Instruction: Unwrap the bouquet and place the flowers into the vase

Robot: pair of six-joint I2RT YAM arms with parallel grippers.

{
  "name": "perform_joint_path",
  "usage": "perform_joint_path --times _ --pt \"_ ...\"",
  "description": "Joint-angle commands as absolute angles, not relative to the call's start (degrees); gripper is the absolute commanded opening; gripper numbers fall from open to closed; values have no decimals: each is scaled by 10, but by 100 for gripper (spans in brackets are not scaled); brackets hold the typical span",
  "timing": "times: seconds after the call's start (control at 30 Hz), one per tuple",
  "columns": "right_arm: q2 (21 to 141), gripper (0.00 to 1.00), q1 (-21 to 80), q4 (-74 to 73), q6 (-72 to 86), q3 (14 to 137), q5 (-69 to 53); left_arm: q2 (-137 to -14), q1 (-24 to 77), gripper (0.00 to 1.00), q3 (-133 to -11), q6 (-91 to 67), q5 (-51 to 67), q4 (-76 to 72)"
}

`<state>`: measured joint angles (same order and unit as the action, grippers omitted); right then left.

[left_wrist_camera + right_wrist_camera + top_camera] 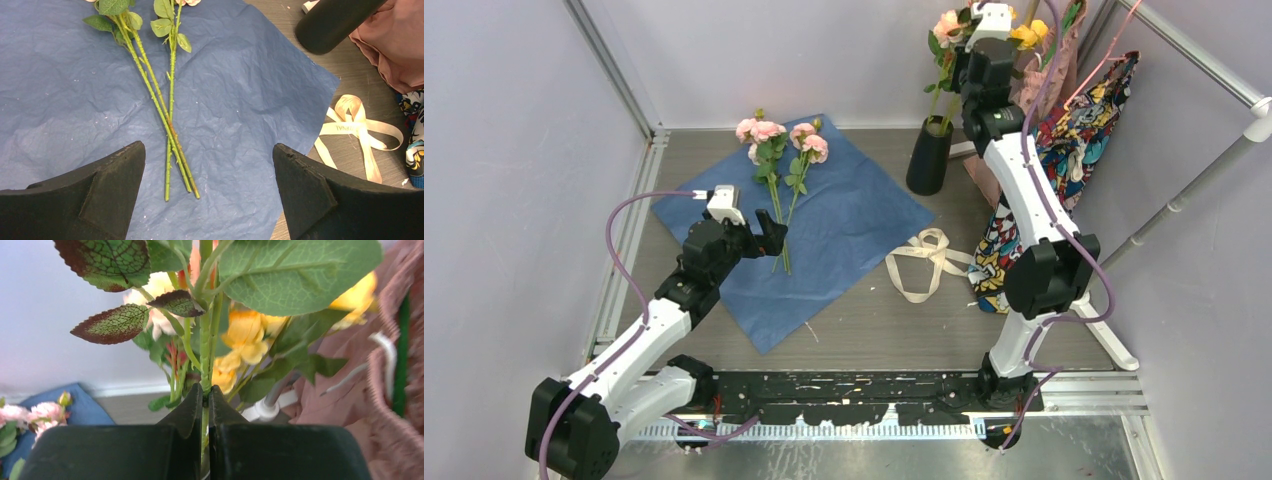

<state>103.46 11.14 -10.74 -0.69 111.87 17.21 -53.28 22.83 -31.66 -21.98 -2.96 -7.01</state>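
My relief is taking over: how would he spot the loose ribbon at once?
Start at the big blue paper spread mid-table with pink flowers on it. Just off its right corner, on bare tabletop before the patterned bag, lies the ribbon: a thin cream band in loose loops, the only pale, flat strip there.

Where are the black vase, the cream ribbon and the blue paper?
Black vase (929, 158): top view, its body.
Cream ribbon (350, 128): left wrist view, its band.
Blue paper (854, 215): top view, bare right part.

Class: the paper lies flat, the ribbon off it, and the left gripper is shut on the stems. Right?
No: the left gripper is open over the stems, gripping nothing, as the left wrist view shows. Paper flat, ribbon off it: correct.
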Motion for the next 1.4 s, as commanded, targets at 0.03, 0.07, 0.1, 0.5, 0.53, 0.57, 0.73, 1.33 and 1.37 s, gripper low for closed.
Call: perform_joint_path --times 0.03,0.07,0.1,0.5,0.53,0.57,0.73,1.33,1.37 --pt "1022 1 111 -49 19 1056 164 -528 228 97 -322 -214 -32 -99" --pt "1026 1 111 -40 22 1044 163 -529 228 97 -322 -213 -32 -99" --pt "1030 1 111 -33 25 1034 162 -530 228 97 -322 -213 -32 -99" --pt "1013 82 110 -40 36 1053 146 -542 228 98 -344 -229 -50 -59" --pt "1000 82 111 -39 36 1049 145 -550 228 98 -355 -235 -57 -42" --pt "987 82 111 -36 38 1041 143 -560 228 98 -367 -239 -62 -19" --pt "907 82 110 -6 54 980 135 -634 228 98 -446 -279 -74 97" --pt "699 76 111 50 184 811 46 -936 225 82 -700 -363 -122 266" --pt "697 75 112 46 191 809 41 -946 225 80 -718 -366 -130 274"
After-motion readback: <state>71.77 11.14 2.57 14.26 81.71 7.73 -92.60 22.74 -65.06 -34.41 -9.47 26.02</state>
